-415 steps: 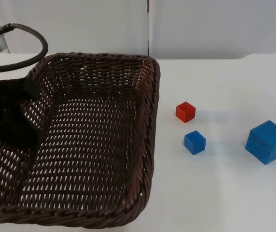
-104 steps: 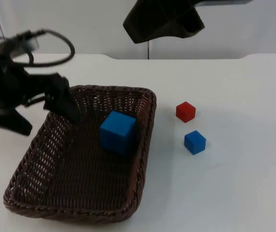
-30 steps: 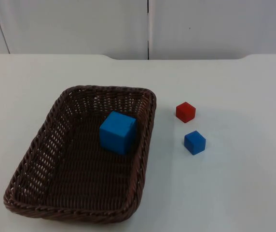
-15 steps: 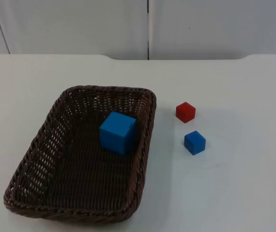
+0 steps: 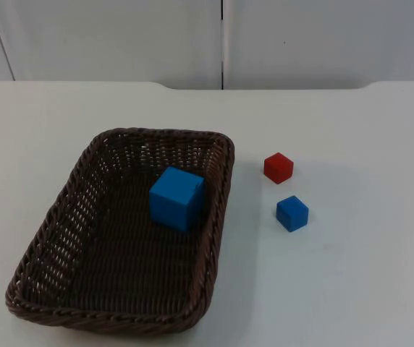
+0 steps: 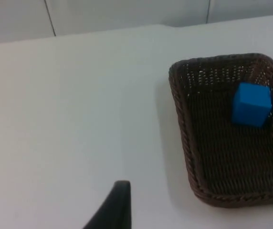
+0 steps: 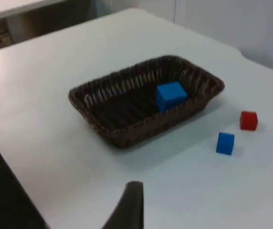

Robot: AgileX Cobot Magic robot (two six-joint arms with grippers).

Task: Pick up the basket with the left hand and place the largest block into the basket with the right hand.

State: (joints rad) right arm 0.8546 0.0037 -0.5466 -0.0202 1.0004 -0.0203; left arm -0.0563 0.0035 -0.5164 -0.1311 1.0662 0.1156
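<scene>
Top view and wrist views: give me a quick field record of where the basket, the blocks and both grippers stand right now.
basket: brown wicker basket, resting on the white table
large blue block: inside the basket, near its right wall
small blue block: on the table, right of the basket
red block: on the table, behind the small blue block
left gripper: off the basket, over bare table, holding nothing
right gripper: well back from the basket, holding nothing
task state: largest block is in the basket

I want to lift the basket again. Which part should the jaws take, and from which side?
Probably the basket's left long rim, approached from above on the left: the rim stands free of the large blue block, which sits against the right wall near the small blocks.
</scene>
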